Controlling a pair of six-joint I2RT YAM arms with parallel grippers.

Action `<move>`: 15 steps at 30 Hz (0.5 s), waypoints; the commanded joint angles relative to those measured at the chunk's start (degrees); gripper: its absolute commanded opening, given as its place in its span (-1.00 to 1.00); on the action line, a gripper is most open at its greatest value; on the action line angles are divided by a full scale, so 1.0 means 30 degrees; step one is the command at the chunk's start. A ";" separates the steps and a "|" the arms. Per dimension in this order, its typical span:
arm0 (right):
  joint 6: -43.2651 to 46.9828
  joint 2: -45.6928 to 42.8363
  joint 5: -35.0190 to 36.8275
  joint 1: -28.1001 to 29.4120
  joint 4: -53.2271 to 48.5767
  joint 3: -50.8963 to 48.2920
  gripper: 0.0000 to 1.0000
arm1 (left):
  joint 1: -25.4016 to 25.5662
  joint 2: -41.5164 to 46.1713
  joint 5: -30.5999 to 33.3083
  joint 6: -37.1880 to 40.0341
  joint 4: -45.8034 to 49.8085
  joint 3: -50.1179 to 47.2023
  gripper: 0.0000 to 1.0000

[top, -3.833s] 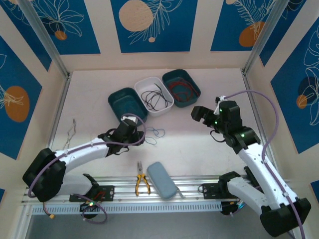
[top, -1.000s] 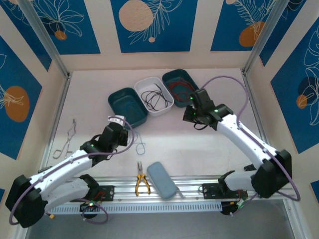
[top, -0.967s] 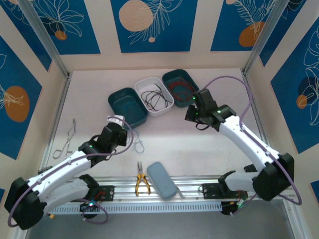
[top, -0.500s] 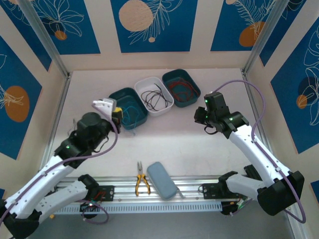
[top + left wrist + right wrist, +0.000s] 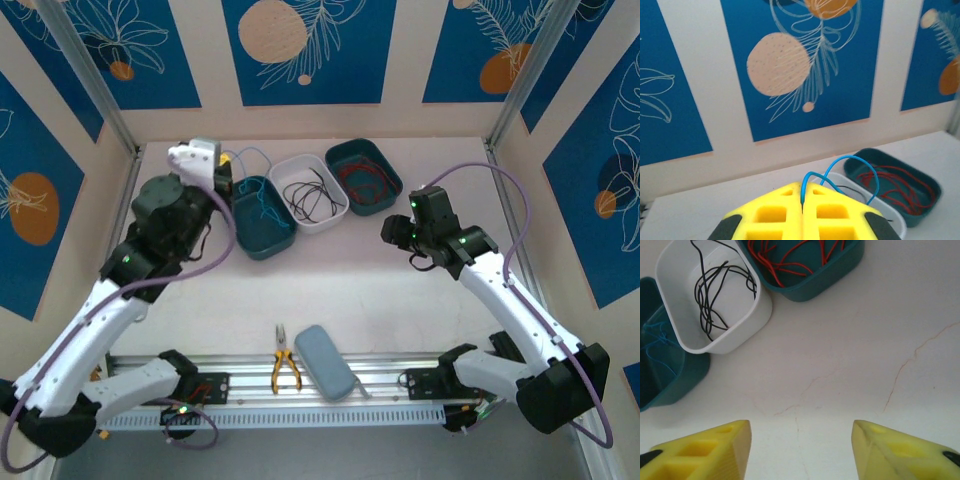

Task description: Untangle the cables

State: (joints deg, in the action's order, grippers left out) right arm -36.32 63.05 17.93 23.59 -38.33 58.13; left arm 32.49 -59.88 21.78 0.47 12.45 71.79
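The left gripper (image 5: pixel 802 189) is clenching on the blue cable (image 5: pixel 855 159): in the left wrist view the two yellow fingers (image 5: pixel 775 212) are pressing flat together with the thin strand pinched in the seam between them. From that pinch the cable is arching up and forward of the fingertips, then dropping away beyond them. In the top view, the rest of the blue cable is trailing down from the gripper into the left teal bin (image 5: pixel 272 243), which is sitting just below and to the right of the raised hand.

Just past that bin, further from the left gripper, the white bin (image 5: pixel 762 310) is holding the black cable (image 5: pixel 303 197) in loose loops. Touching its far side, the right teal bin (image 5: pixel 825 282) is holding the red cable (image 5: pixel 360 180).

The right gripper (image 5: pixel 801 432) is hanging released, its yellow fingers (image 5: pixel 715 447) standing well apart with nothing between them, only bare table (image 5: pixel 840 365) showing in the gap. The white bin and the right teal bin are lying ahead of its fingertips and toward its left, and the left teal bin is sitting beyond its left finger.

Well behind both grippers, at the near edge, pliers (image 5: pixel 283 368) with yellow handles are lying just beside a grey case (image 5: pixel 325 362).
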 commanded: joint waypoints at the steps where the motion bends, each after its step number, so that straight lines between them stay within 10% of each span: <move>1: -0.0076 -0.0633 0.0244 -0.0094 0.0057 -0.0339 0.41 | -0.1121 -0.1140 -0.0893 -0.0039 -0.0336 0.1373 -1.00; 6: -0.0173 -0.0996 0.0608 -0.0181 0.0061 -0.0560 0.98 | -0.2417 -0.3191 -0.1468 -0.0264 0.0059 0.2733 -1.00; 15: -0.0543 -0.1218 0.1002 -0.0555 -0.0029 -0.0743 0.98 | -0.2891 -0.4689 -0.1228 -0.1154 0.2287 0.3053 -1.00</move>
State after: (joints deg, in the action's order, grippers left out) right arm -36.75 60.36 19.59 22.46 -38.22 56.73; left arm 24.34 -73.84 18.74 -1.34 16.62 79.92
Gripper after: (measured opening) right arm 0.990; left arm 0.046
